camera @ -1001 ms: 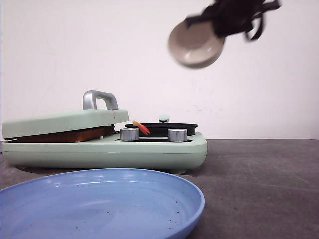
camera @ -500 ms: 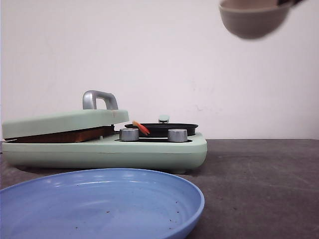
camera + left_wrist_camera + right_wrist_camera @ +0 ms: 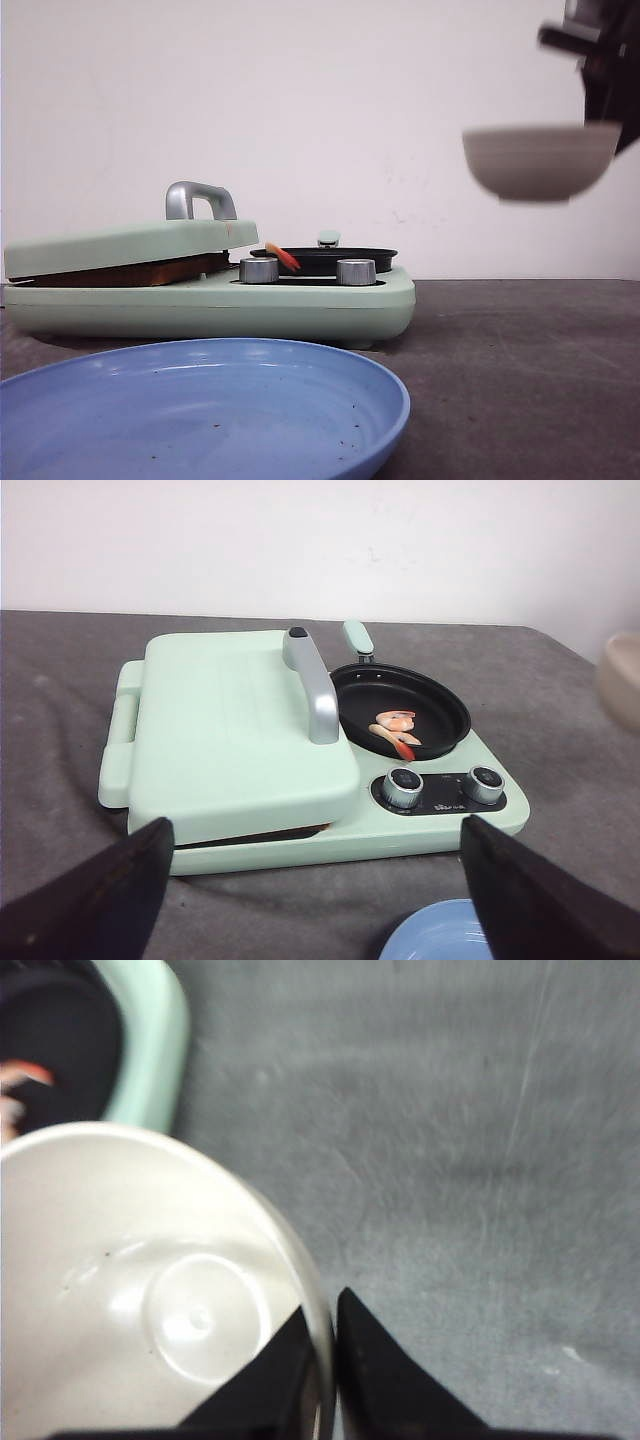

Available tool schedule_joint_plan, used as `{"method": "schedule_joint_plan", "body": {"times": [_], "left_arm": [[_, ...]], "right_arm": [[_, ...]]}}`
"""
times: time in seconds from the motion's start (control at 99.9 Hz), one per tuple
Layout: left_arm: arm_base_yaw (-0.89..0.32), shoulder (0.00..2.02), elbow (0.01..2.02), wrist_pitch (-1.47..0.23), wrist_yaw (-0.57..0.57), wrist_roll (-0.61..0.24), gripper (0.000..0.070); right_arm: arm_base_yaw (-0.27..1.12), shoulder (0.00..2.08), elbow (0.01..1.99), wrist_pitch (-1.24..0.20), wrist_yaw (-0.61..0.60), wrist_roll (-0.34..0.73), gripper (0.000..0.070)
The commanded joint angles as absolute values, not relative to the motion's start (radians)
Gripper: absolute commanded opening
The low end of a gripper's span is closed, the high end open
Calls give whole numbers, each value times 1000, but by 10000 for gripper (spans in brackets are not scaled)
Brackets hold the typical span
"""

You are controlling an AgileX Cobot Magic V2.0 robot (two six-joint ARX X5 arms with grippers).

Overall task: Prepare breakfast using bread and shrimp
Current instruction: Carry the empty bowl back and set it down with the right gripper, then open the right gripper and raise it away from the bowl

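1. Front view: at the near left a blue plate (image 3: 200, 410) fills the foreground, its left and near rim cut off by the frame, with a few dark specks on it.
2. Behind it sits the green cooker (image 3: 210, 300), lid (image 3: 130, 245) down on a brown edge of bread (image 3: 130, 272); most of the slice is hidden under the lid.
3. The cooker's right half holds a small black pan (image 3: 400, 710) with the shrimp (image 3: 395, 730) lying in it, close behind the two knobs.
4. Right of the cooker the dark table (image 3: 520, 360) is open to the frame edge.
5. The left gripper (image 3: 315, 880) stands wide apart over the cooker's near side, gripping nothing.
6. Far right, a beige bowl (image 3: 540, 160) hangs blurred, upright and high above the table; the right gripper (image 3: 322, 1360) pinches its rim, and its inside looks bare.
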State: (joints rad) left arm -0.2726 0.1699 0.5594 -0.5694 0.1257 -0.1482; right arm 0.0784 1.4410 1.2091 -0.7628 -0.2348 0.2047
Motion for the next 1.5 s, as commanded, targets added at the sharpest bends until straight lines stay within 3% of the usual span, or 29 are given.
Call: {"method": "schedule_joint_plan", "body": {"times": [0.0,0.42,1.021,1.091,1.181,1.221,1.491], "left_arm": [[-275,170,561,-562,119,-144,511],[-275,170,561,-562,101,-147,511],[-275,171,561,-565,101,-150,511],[-275,171,561,-565,101,-150,511],[-275,171,561,-565,101,-150,511],[-275,171,561,-565,101,-150,511],[-275,171,561,-567,101,-150,511]], "right_arm": [[80,1500,1223,-736,-239,182,0],[80,1751,1223,-606,-235,184,0],[80,1790,1223,-556,-209,146,2],[81,1790,1223,-554,-209,147,86],[81,1790,1223,-557,-209,149,347],[81,1790,1223,-560,-209,149,425],[68,1724,1224,-562,-211,120,440]]}}
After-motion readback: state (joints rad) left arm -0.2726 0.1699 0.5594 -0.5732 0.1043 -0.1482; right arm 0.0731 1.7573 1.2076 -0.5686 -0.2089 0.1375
